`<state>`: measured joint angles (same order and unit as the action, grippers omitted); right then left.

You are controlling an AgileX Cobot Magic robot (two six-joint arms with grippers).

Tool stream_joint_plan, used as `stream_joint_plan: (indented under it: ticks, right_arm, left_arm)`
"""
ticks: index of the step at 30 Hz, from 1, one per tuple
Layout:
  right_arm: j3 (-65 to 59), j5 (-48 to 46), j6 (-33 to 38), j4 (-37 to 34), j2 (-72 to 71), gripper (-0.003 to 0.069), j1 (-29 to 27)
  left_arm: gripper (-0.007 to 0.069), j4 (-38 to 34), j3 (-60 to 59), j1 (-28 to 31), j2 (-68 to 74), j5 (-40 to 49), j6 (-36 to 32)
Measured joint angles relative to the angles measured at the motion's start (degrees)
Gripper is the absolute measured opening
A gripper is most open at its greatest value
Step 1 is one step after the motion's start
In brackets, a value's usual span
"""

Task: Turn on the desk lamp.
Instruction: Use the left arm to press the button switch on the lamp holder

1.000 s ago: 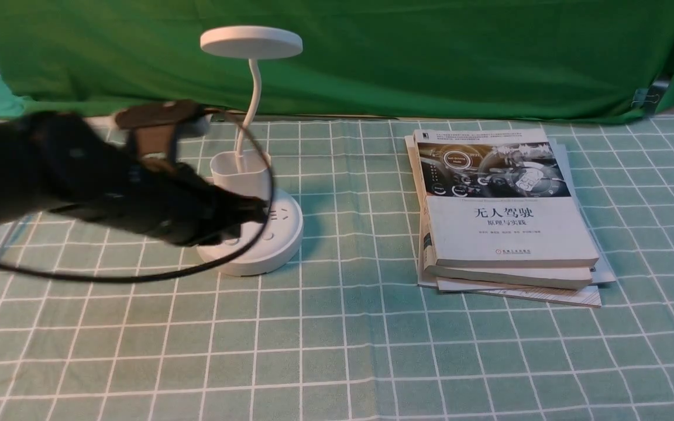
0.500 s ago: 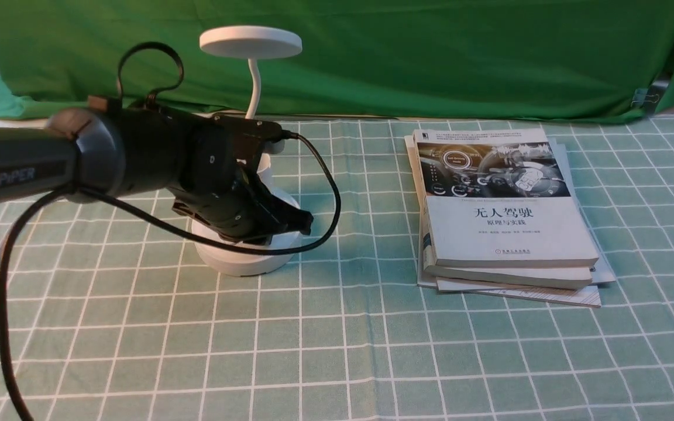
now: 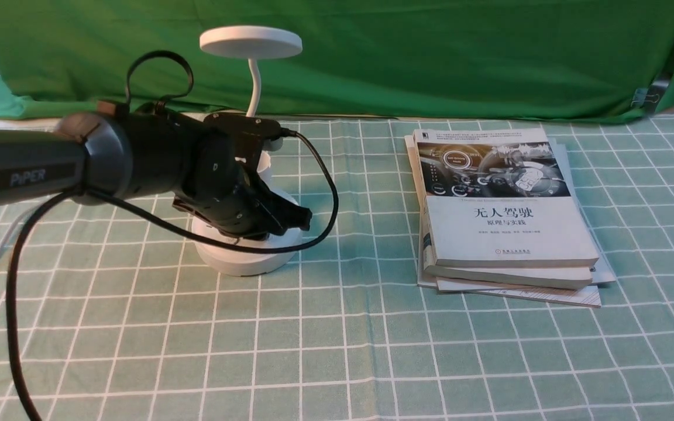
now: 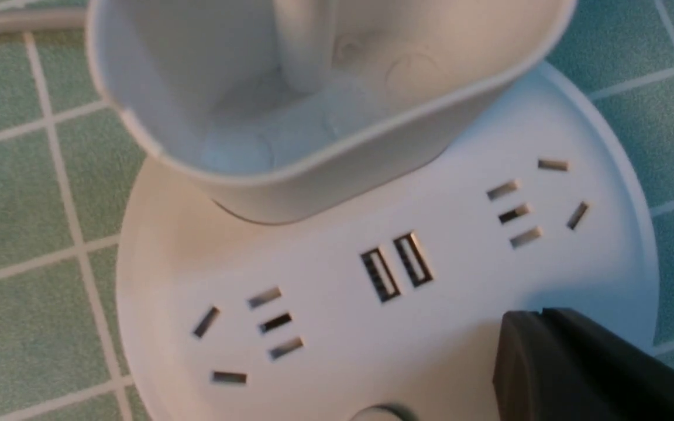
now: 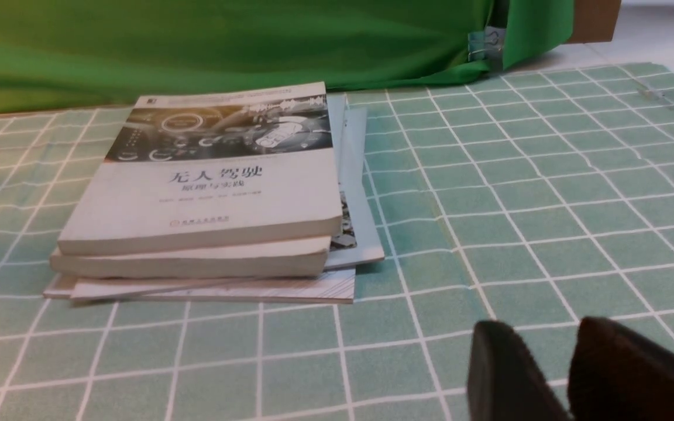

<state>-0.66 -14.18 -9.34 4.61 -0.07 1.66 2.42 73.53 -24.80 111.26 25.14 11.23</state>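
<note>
The front view looks forward across the tabletop [image 3: 337,351] toward its far edge, sharing the lamp base [image 3: 249,257] with the close left wrist view and the book stack [image 3: 506,216] with the low right wrist view.

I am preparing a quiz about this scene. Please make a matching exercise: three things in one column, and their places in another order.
Things:
1. desk lamp
2. stack of books
3. left pincer

Places:
A. on the right side of the checked cloth
B. over the lamp's round base
C. on the left side of the cloth, head near the green backdrop

Pairs: 1-C, 2-A, 3-B
</note>
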Motion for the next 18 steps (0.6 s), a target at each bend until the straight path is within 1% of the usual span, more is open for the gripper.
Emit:
stream_joint_plan:
  ticks: [6,13,18]
  right_arm:
    - [0.0,0.0,0.0,0.0,0.0,0.0238,0.0]
    - [0.0,0.0,0.0,0.0,0.0,0.0239,0.0]
    - [0.0,0.1,0.0,0.0,0.0,0.0239,0.0]
  left_arm:
    - [0.0021,-0.4,0.7,0.0,1.1,0.3,0.2]
    - [0.0021,-0.3,1.2,0.0,1.7,-2.2,0.3]
    - [0.0021,-0.7,0.1,0.0,-3.1,1.1,0.2]
